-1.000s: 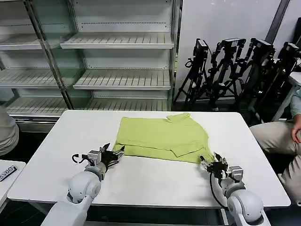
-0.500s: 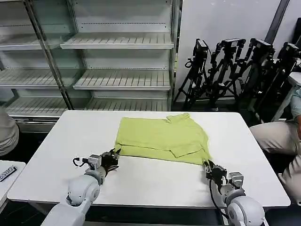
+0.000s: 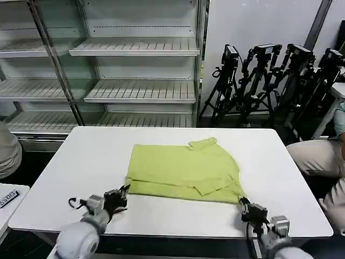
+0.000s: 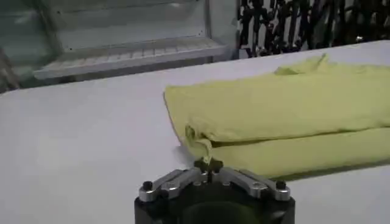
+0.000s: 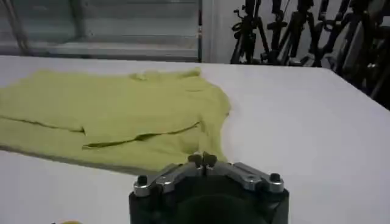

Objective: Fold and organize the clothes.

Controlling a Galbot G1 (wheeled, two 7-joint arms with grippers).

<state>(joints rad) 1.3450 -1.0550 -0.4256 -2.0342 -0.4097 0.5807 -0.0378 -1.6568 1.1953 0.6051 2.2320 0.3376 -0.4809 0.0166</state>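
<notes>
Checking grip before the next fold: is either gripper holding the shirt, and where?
Both seem to. The left gripper pinches the T-shirt at its near left corner, the right gripper at its near right corner.

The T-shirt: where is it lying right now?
In the head view the T-shirt lies folded at the middle of the white table, its near corners pinched by the left gripper and right gripper.

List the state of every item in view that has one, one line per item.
Lime yellow-green cotton T-shirt: folded, lying flat on the table, near corners pinched.
Left tool: shut on the shirt's near left corner.
Right tool: shut on the shirt's near right corner.
White rectangular table: bears the shirt alone.
Metal wire shelves: bare.
</notes>
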